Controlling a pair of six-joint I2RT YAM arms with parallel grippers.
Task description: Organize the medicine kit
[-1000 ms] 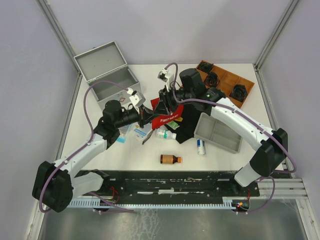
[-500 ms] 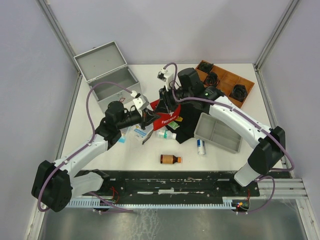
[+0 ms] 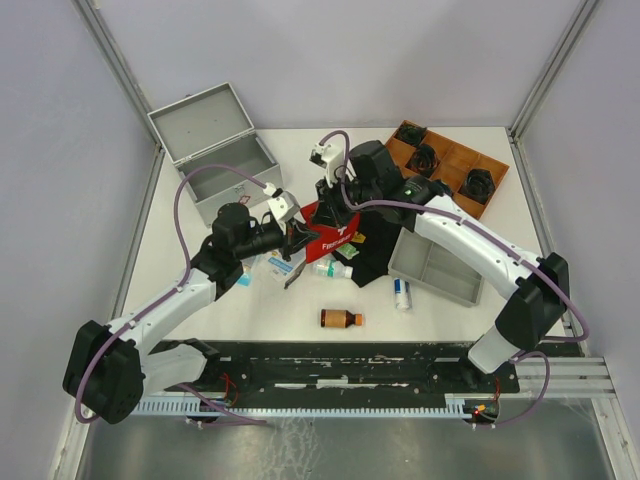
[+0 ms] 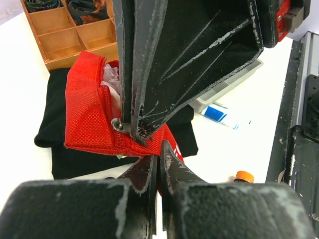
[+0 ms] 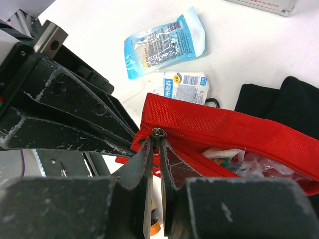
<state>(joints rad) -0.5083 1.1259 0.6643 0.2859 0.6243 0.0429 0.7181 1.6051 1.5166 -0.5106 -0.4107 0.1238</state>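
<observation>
The medicine kit [image 3: 238, 192], a silver-grey metal case, stands with its lid up at the back left, away from both grippers. A red first-aid pouch [image 3: 338, 233] is held up between the arms at mid-table. My left gripper [image 4: 159, 149] is shut on the pouch's [image 4: 92, 124] lower corner fabric. My right gripper [image 5: 156, 144] is shut on the pouch's metal zipper pull [image 5: 158, 133] at the end of the zip. The pouch [image 5: 224, 124] gapes partly open, with plastic-wrapped items [image 5: 239, 157] showing inside.
A black cloth [image 3: 375, 252] lies under the pouch. A grey divided tray [image 3: 435, 268] sits to the right, a wooden tray [image 3: 450, 160] at the back right. An amber bottle [image 3: 340, 319], a white-and-blue tube [image 3: 401, 293], a blue sachet [image 5: 164, 42] and a white packet [image 5: 185, 85] lie loose.
My right gripper's jaws have closed onto the zipper pull. Both grippers and the pouch have barely moved.
</observation>
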